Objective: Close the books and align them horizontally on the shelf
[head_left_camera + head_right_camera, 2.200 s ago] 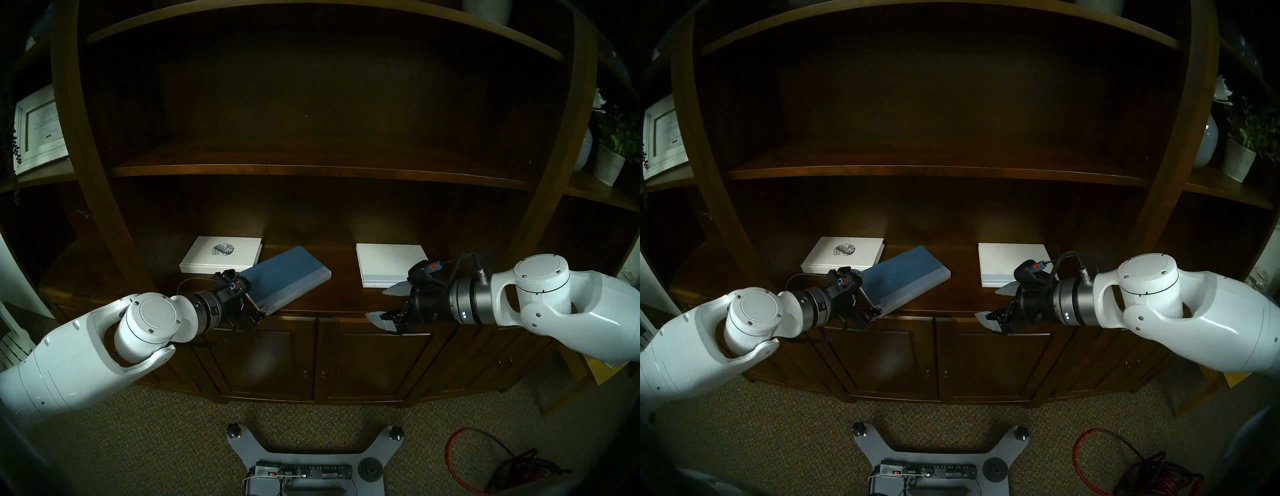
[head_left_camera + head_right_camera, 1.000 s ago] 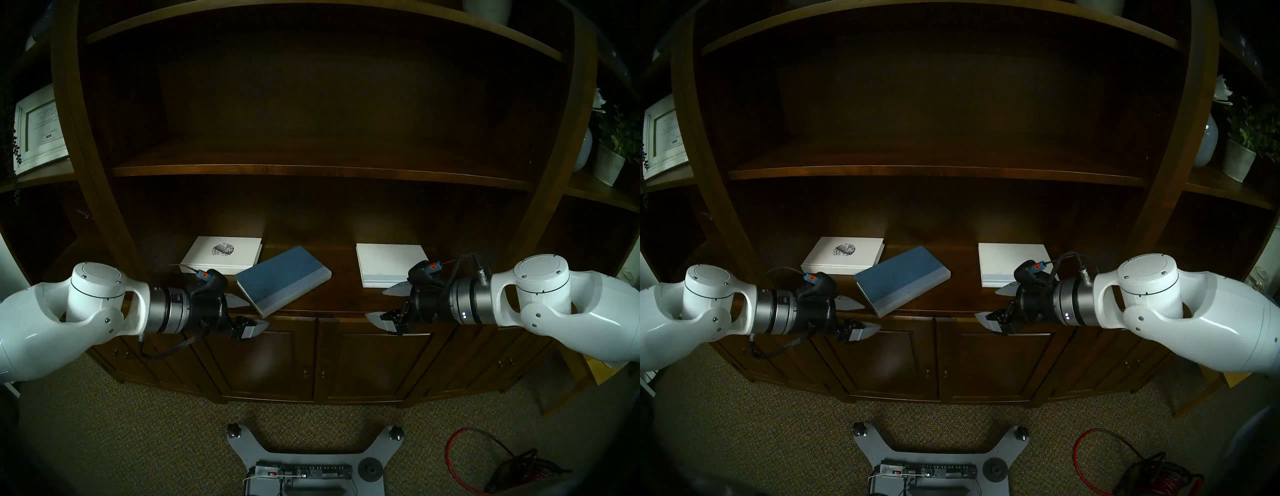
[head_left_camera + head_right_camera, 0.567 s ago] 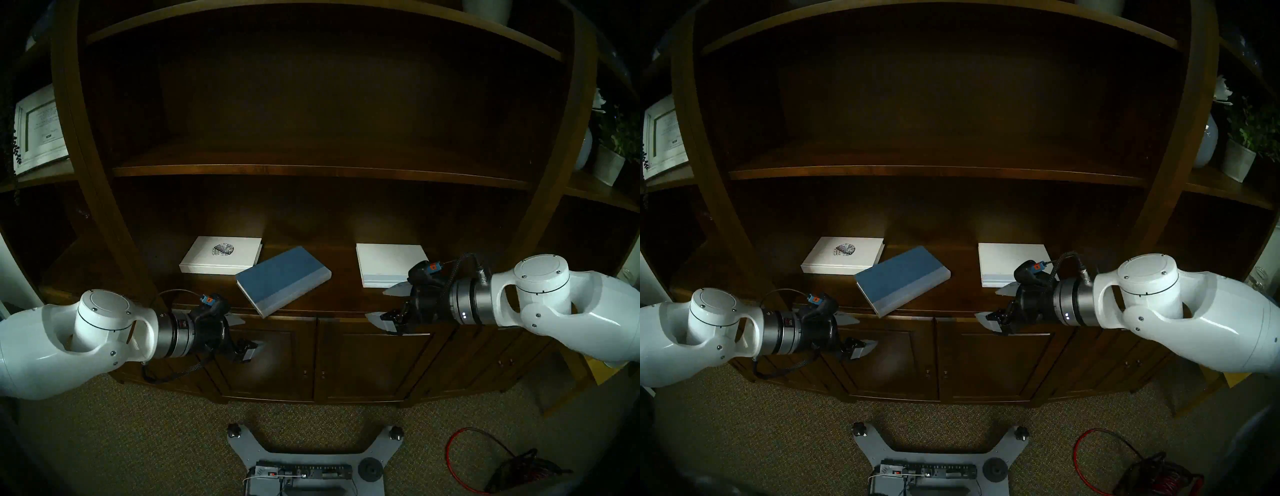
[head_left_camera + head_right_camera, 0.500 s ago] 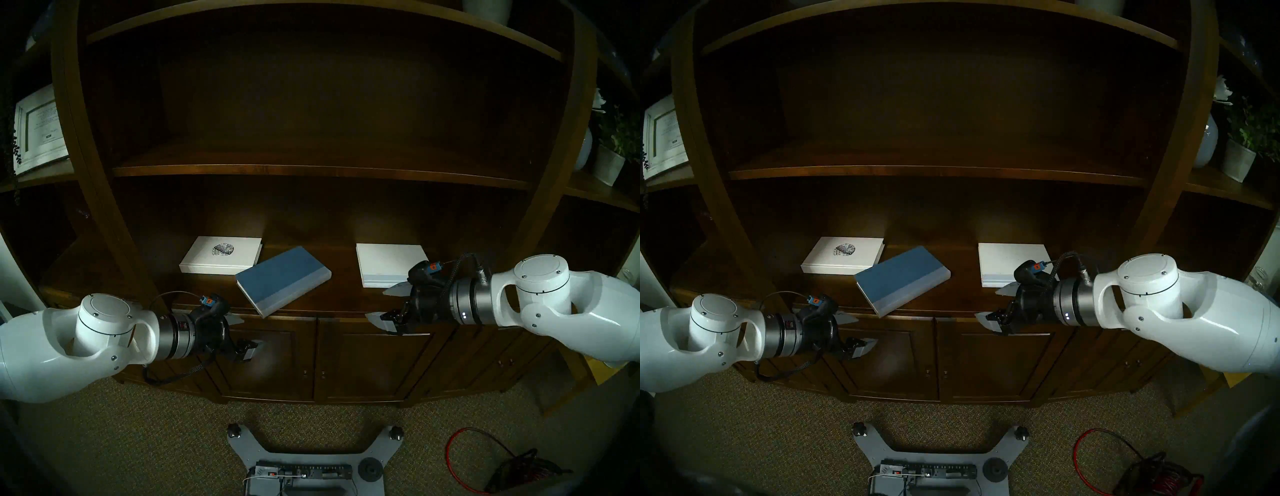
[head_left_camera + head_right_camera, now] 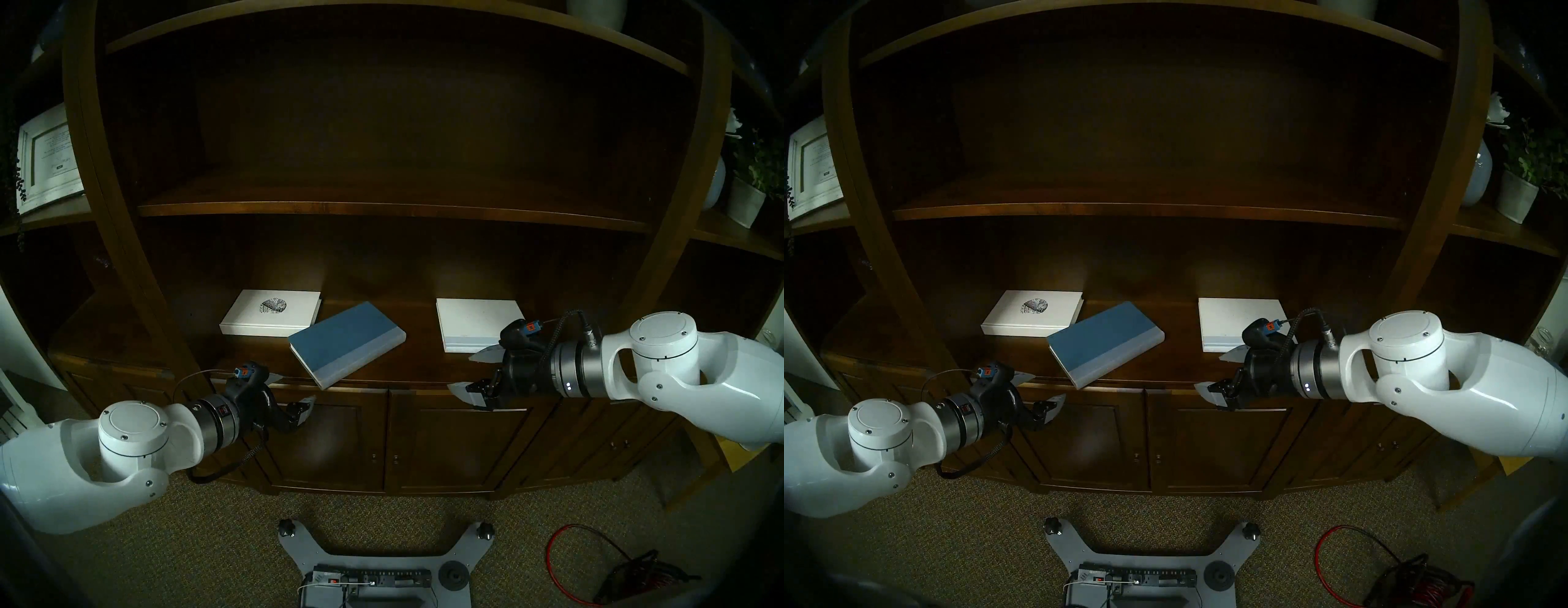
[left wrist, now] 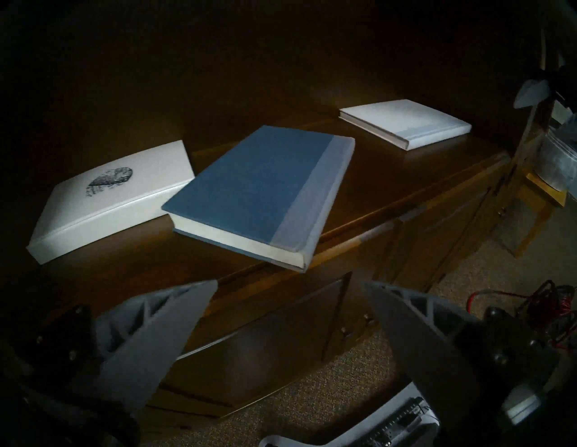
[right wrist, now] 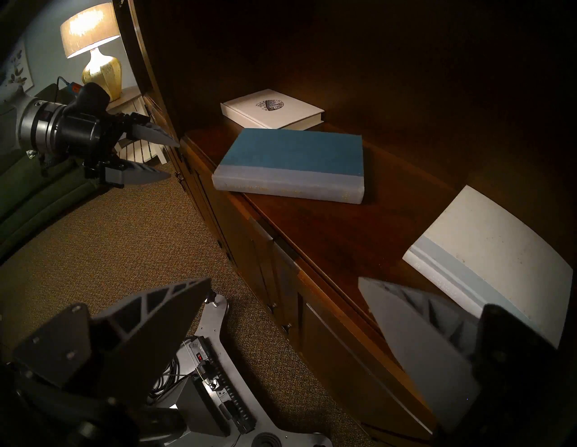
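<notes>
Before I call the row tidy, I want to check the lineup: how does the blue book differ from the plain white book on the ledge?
The blue book lies skewed, one corner jutting past the ledge front edge; the plain white book sits square to that edge, fully on the wood. The blue book looks thicker than the plain white book. The blue book's corner crosses the speckled-oval book; the plain white book lies apart. Both are closed, flat, with pale spine strips.

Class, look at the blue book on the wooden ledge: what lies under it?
The blue book lies flat on the dark wooden ledge; its near corner juts past the ledge's front edge, above a cabinet door. Whatever its cover hides cannot be seen.
</notes>
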Motion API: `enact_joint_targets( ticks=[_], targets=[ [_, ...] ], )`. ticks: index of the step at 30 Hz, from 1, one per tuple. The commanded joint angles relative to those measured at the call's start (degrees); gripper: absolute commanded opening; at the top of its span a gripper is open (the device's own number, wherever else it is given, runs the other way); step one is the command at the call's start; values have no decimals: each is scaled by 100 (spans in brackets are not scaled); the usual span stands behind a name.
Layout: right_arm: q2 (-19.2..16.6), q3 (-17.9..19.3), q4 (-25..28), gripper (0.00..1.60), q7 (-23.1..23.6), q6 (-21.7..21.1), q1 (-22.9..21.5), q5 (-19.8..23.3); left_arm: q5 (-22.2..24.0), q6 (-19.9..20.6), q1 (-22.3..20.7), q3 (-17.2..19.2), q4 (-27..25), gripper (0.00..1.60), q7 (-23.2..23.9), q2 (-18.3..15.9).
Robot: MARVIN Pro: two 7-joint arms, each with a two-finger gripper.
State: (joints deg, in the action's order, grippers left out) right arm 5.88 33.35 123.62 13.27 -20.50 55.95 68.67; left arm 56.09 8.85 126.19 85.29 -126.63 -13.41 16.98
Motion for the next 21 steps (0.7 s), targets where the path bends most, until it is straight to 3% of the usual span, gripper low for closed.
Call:
enact_joint_targets(
  ticks=[1,9,21],
  targets=[
    [-7,158,16,160,-7,89,-65,7,-63,-70,-590,-286,48,160,132,313],
    [-8,143,16,160,-7,83,-79,7,-155,144,-976,-531,116,160,214,566],
    [-8,130,16,160,-7,76,-90,6,-558,685,-1570,-810,397,160,458,1309]
  ],
)
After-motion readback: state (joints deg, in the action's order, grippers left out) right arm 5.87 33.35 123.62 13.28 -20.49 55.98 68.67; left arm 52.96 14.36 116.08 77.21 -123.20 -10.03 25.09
